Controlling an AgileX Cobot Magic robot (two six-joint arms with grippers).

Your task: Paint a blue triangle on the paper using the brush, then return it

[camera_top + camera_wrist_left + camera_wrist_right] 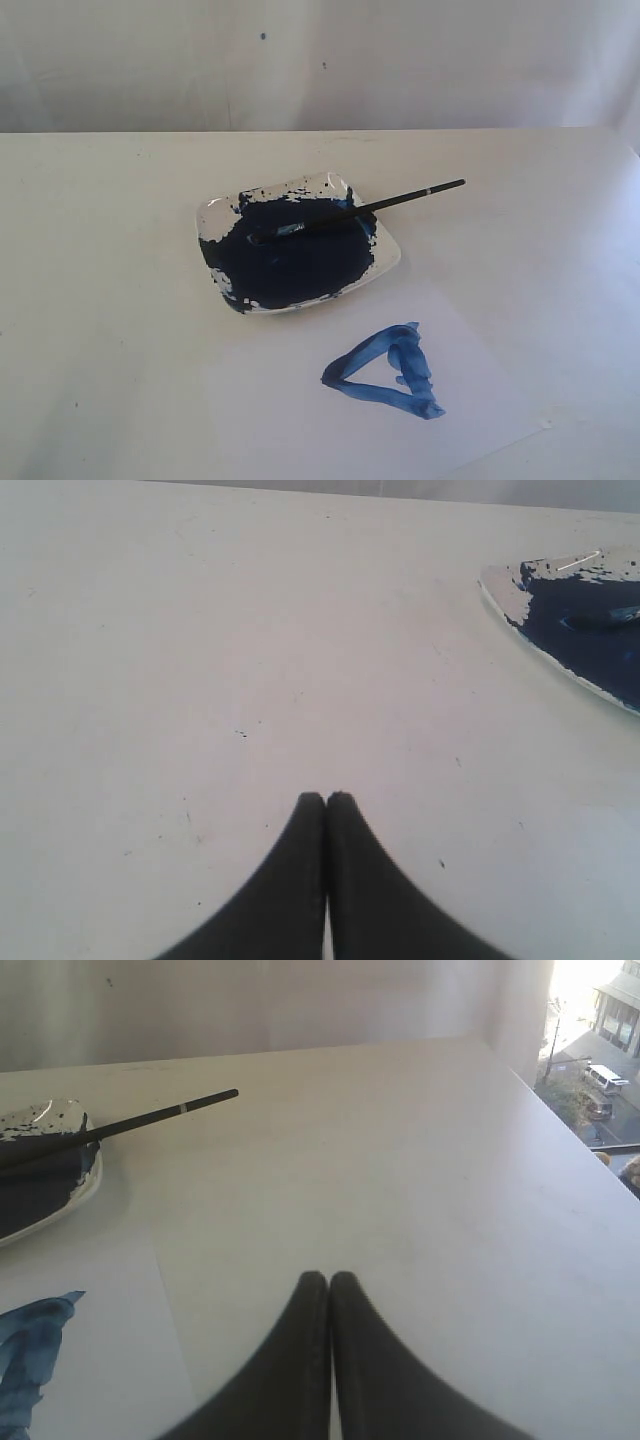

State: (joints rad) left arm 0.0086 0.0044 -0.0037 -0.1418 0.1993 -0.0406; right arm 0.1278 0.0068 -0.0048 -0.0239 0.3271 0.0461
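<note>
The brush (pixel 370 208) lies across the white paint dish (pixel 385 262), bristles in the dark navy pool, black handle sticking out past the rim to the right; the right wrist view shows the brush (pixel 150 1117) too. A blue triangle (pixel 390 370) of thick strokes sits on the paper (pixel 300 420) in front of the dish. Part of the blue triangle (pixel 30 1355) and the paper (pixel 110 1350) show in the right wrist view. My left gripper (pixel 326 798) is shut and empty over bare table, away from the dish (pixel 500 590). My right gripper (pixel 329 1278) is shut and empty. Neither gripper appears in the exterior view.
The white table (pixel 100 250) runs to a back edge against a pale wall (pixel 300 60). In the right wrist view the table's far corner ends by a bright window (pixel 600 1050).
</note>
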